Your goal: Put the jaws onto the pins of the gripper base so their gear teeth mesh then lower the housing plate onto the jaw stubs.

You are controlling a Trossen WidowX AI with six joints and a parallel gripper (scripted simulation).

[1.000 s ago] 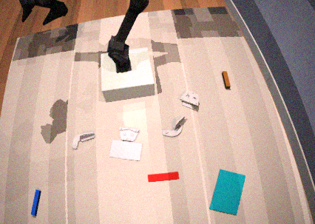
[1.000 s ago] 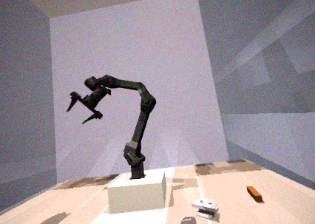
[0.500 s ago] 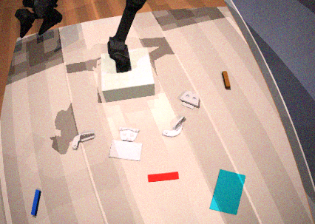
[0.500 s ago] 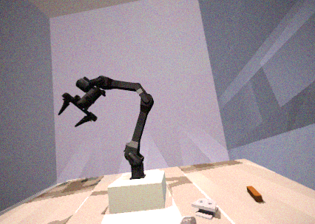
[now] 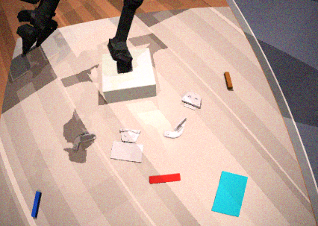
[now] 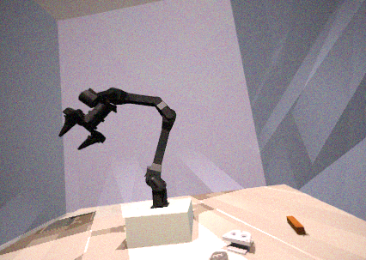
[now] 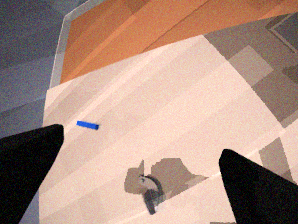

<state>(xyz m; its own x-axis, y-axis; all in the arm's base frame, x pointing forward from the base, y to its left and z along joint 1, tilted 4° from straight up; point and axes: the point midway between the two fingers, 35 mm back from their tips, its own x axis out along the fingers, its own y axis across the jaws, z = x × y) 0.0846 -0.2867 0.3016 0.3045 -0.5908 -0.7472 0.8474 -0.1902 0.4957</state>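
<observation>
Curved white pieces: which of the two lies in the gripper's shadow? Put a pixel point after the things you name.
The one at left in the top view (image 5: 85, 138) (image 7: 154, 187), a dark shadow around it; the other (image 5: 175, 133) lies in brighter light.

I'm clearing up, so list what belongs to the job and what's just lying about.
Job:
- jaw
- second jaw
- two-holed part, pale part: base and housing plate, roles unclear

Lying about:
- orange bar
- blue bar
- red bar
- cyan sheet

Unsure: white rectangle

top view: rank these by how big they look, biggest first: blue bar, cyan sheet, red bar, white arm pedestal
1. white arm pedestal
2. cyan sheet
3. red bar
4. blue bar
</observation>
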